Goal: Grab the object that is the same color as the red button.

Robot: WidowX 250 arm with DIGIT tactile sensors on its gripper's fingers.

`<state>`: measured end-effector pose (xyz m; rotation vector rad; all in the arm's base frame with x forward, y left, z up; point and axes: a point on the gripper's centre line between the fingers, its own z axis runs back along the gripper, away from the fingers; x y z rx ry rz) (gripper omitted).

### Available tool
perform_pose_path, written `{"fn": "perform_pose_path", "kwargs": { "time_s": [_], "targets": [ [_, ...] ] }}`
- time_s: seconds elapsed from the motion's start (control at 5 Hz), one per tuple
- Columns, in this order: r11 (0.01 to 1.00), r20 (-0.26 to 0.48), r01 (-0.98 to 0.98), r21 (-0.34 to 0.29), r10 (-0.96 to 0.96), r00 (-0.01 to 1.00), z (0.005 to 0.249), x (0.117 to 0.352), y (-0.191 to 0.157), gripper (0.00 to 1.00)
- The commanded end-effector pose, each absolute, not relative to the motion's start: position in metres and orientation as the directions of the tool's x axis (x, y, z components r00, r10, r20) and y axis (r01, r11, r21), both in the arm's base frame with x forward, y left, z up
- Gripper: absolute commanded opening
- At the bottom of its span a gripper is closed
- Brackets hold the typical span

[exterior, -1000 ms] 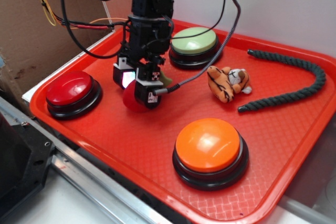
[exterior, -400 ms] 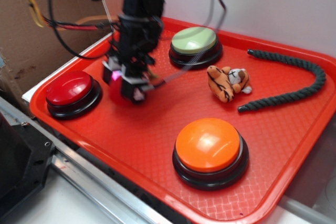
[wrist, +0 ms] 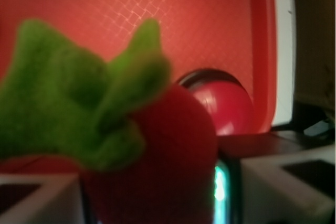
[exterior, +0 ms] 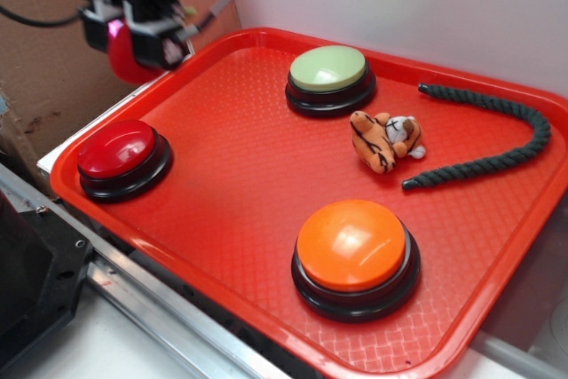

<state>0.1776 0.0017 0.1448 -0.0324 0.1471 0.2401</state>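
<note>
The red strawberry toy [exterior: 127,58] hangs high in the air, up past the back-left corner of the red tray [exterior: 231,219]. The gripper [exterior: 133,28] has its fingers squeezed tight on it, so it does not fall. The red button [exterior: 117,148] sits below, on the tray's left side. Behind the tray stand a brown cardboard sheet [exterior: 44,77] and a white wall [exterior: 426,6].
</note>
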Motion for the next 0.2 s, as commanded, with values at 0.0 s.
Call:
{"fn": "perform_pose_path", "kwargs": {
  "time_s": [0.0],
  "targets": [
    [0.968, -0.04, -0.246, -0.051, 0.244, 0.969, 0.2456, 0.1467, -0.0109, 0.0]
  ]
}}
